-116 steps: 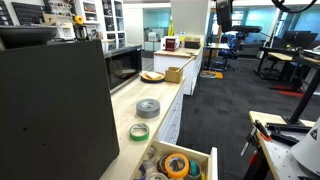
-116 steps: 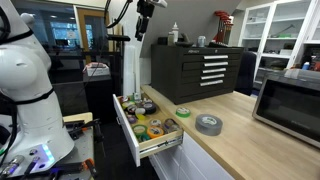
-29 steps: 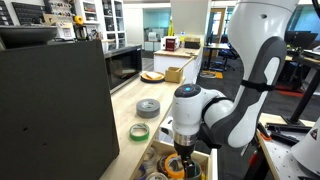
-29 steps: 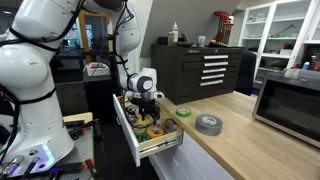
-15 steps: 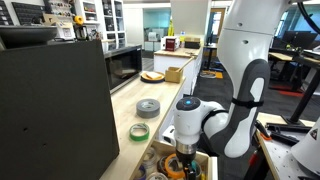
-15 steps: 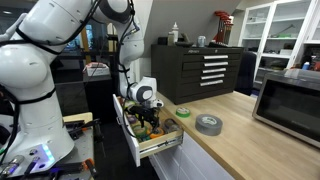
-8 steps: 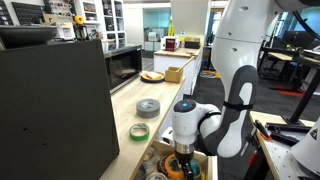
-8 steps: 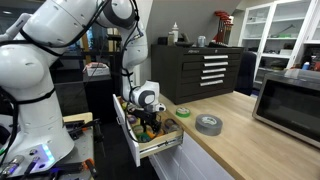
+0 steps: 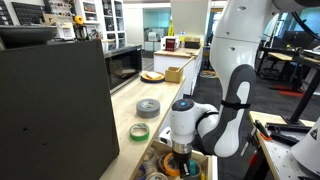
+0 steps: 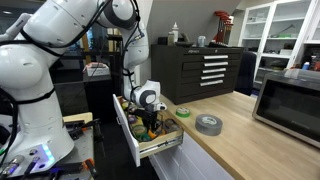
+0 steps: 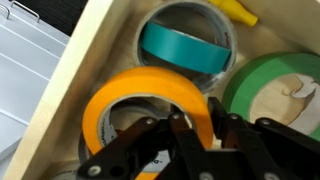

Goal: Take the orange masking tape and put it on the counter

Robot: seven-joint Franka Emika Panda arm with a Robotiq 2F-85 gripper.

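The drawer (image 11: 88,62) of light wood stands pulled out from under the counter (image 10: 232,146) and is crowded with tape rolls; the orange masking tape (image 11: 118,100) lies flat in it, close to the wooden side wall, with its pale core facing up; it is in the drawer, not on the counter. Just beyond it in the wrist view a teal roll (image 11: 186,48) sits inside a wider grey ring, and a broad green roll (image 11: 272,92) lies beside the orange one, nearly touching it; a yellow piece (image 11: 238,10) shows at the top edge, too cropped to name.

The gripper (image 11: 208,138) reaches down into the drawer; its dark fingers (image 11: 183,135) stand on either side of the orange ring's wall, one inside the hole and one outside; whether they press on the wall or only bracket it cannot be told from these views. In both exterior views the gripper (image 9: 181,158) (image 10: 150,125) is sunk among the rolls, with the white arm bent over the drawer (image 9: 207,163) (image 10: 160,148).

On the counter (image 9: 163,93) lie a larger grey roll (image 9: 148,107) (image 10: 208,124) and a small green roll (image 9: 140,132) (image 10: 183,112), apart from each other; a microwave (image 9: 123,68) (image 10: 290,100) stands farther along the counter.
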